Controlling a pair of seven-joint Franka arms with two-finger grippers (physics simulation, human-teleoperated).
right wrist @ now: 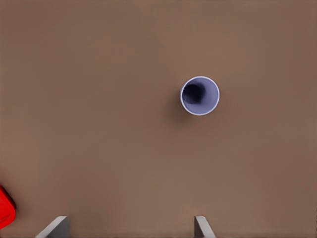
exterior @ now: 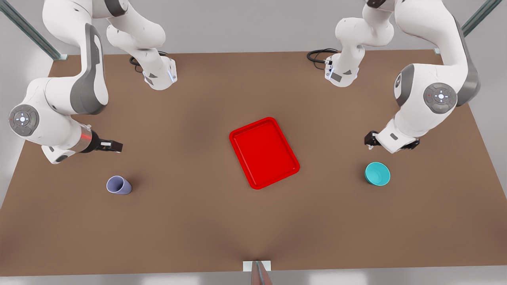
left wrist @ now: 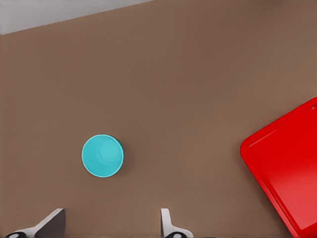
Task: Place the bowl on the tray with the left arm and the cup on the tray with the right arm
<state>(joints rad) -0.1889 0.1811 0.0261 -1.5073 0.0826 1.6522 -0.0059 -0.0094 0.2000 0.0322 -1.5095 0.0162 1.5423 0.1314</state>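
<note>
Cup (exterior: 119, 185) first, at the front view's left: it stands upright on the table (exterior: 190, 221), mouth up, well apart from everything else. Your right gripper (exterior: 113, 146) hangs just on its far side and holds nothing; in the right wrist view its fingers (right wrist: 55, 227) stand wide apart with the cup beyond them, off to one side of the gap. Bring that gripper over the cup until the rim sits midway between the fingers, then descend and close low on the tapered wall so it does not squirt upward.

Moving right, the tray (exterior: 264, 153) lies flat at the table's middle, turned at an angle and bare. Aim both placements inside its low rim, apart from each other.

At the front view's right the bowl (exterior: 377, 173) sits mouth up, just nearer than your left gripper (exterior: 371, 141). The left wrist view shows its fingers (left wrist: 167, 224) spread, nothing between them. The front view shows that gripper poorly, so it is probably still too high to close. Line one finger inside the bowl's rim and one outside, and pinch the wall.
</note>
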